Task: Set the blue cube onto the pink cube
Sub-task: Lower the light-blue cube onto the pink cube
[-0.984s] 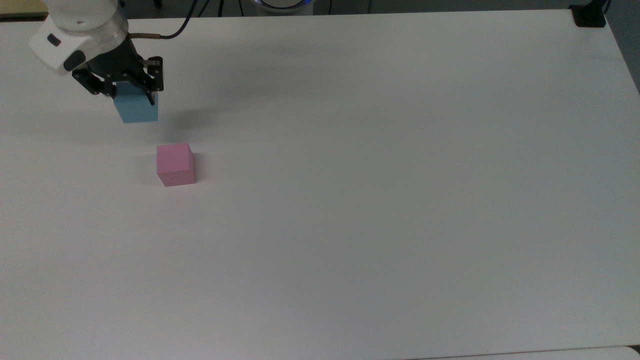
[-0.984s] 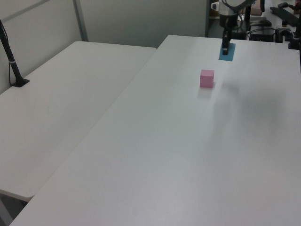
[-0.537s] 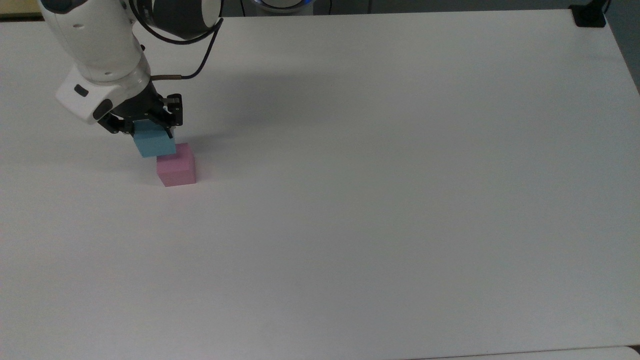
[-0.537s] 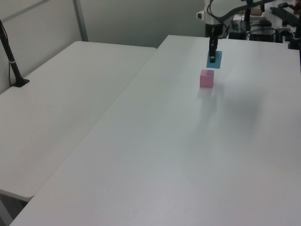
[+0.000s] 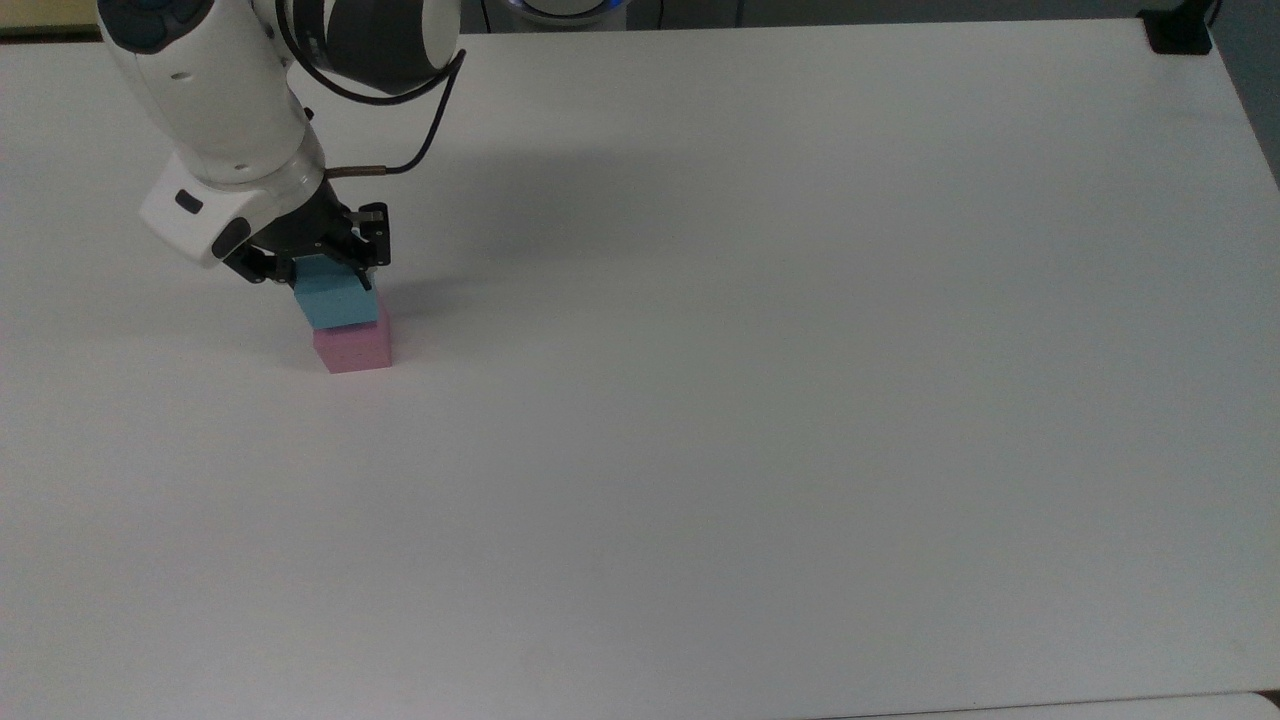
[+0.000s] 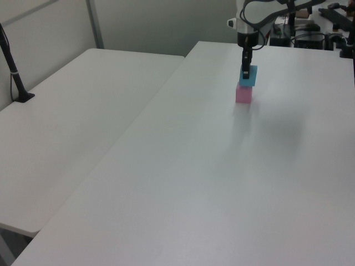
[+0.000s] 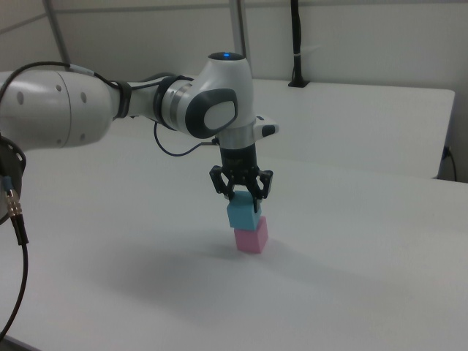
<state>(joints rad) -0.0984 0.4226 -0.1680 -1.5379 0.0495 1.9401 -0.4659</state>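
The pink cube (image 5: 352, 351) (image 6: 243, 94) (image 7: 252, 237) rests on the white table (image 5: 760, 400) near the top view's left. Directly above it is the blue cube (image 5: 334, 301) (image 6: 249, 76) (image 7: 241, 214), shifted slightly toward the right view's left and a little tilted in the left view. Its underside meets or nearly meets the pink top; I cannot tell whether they touch. My gripper (image 5: 322, 272) (image 6: 244, 68) (image 7: 243, 196) points straight down, shut on the blue cube's upper part.
A black clamp (image 5: 1178, 30) sits at the table's far corner in the top view's upper right. A second white table (image 6: 72, 122) with a black post (image 6: 15, 72) adjoins on the left view's left. The arm's black cable (image 5: 420, 140) loops near the wrist.
Still shut on the blue cube, the gripper carried it from beside and behind the pink cube to directly over it, and lowered it onto or just above the pink top.
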